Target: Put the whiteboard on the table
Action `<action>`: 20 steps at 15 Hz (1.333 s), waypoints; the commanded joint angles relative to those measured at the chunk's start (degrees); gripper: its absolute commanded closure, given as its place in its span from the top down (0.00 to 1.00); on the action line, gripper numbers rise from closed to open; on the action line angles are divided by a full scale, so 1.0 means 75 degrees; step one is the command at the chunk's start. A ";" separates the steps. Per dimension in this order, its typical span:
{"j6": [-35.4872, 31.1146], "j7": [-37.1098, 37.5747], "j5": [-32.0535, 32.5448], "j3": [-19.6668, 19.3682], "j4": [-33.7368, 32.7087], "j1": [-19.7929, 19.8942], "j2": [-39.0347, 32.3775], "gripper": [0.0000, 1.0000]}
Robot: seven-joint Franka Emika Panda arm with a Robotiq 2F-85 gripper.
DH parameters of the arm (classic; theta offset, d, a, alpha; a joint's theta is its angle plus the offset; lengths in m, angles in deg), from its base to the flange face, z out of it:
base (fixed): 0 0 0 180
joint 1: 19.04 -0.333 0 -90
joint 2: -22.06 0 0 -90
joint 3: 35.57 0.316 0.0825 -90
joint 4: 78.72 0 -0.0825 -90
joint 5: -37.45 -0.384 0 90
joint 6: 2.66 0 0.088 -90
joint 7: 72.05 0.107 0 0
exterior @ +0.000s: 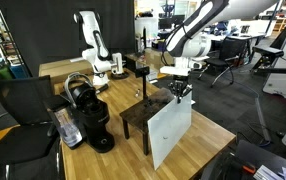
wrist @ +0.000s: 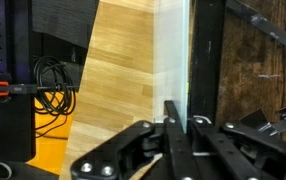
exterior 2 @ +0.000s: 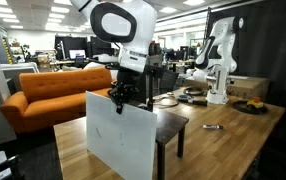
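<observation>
The whiteboard (exterior: 170, 128) is a large thin white panel standing upright on its lower edge on the light wooden table (exterior: 198, 150), leaning by the dark-brown stand. It shows in both exterior views, also here (exterior 2: 120, 140). My gripper (exterior: 180, 92) is at the board's top edge and shut on it, also seen in an exterior view (exterior 2: 121, 98). In the wrist view the board's thin edge (wrist: 173, 60) runs up between my fingers (wrist: 180, 125), with the table (wrist: 118, 70) to the left.
A black coffee machine (exterior: 88, 112) stands on the table near the board. The small dark stand (exterior: 143, 112) is right behind the board. A second white robot arm (exterior: 95, 45) stands at the table's far end. An orange sofa (exterior 2: 43, 95) is beyond the table.
</observation>
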 commanded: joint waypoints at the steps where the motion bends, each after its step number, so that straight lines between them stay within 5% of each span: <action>1: 0.0138 -0.0344 -0.0313 0.0029 -0.0115 0.0120 0.0072 0.02; 20: 0.0484 -0.0110 -0.0398 -0.0031 -0.0734 0.0198 -0.0435 0.02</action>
